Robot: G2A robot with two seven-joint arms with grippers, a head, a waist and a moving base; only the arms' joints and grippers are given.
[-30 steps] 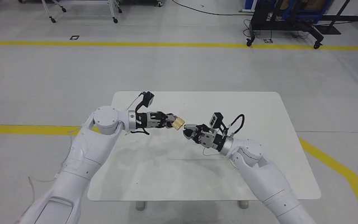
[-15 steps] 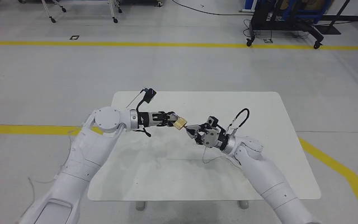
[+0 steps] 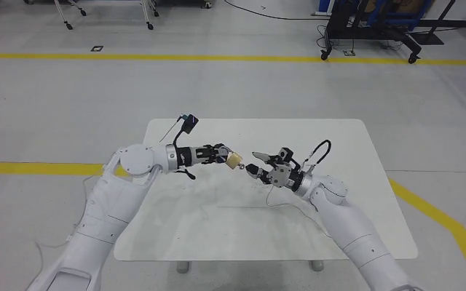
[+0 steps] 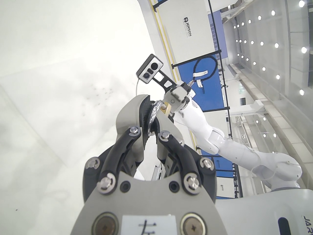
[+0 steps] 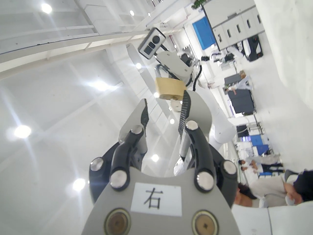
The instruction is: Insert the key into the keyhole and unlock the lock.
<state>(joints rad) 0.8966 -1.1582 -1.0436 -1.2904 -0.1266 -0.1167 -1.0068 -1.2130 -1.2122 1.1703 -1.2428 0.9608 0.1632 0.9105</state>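
Above the middle of a white rounded-corner desk (image 3: 349, 145), the left gripper (image 3: 226, 156) holds a small brass padlock (image 3: 233, 160) in the air. Its fingers are clamped on the shackle end and the brass body points toward the right gripper (image 3: 251, 161). The right gripper sits just beside the padlock (not touching it, as far as the top view tells). Its fingers (image 5: 196, 110) are spread apart, with the lock's underside facing the gap between them. In the right wrist view a small pale piece (image 5: 175, 105) pokes out under the lock's base; whether it is the key cannot be told. The desk top is matt white with faint grey scuffs near its middle. Around it lies a glossy grey floor (image 3: 73, 109) crossed by yellow lines (image 3: 218, 57), with a black wheeled frame (image 3: 364, 30) at the far right. The wrist views take in a tall hall, with white-and-blue partition panels (image 4: 185, 25) beyond the desk's edge and rows of round ceiling lights (image 5: 46, 7) overhead.
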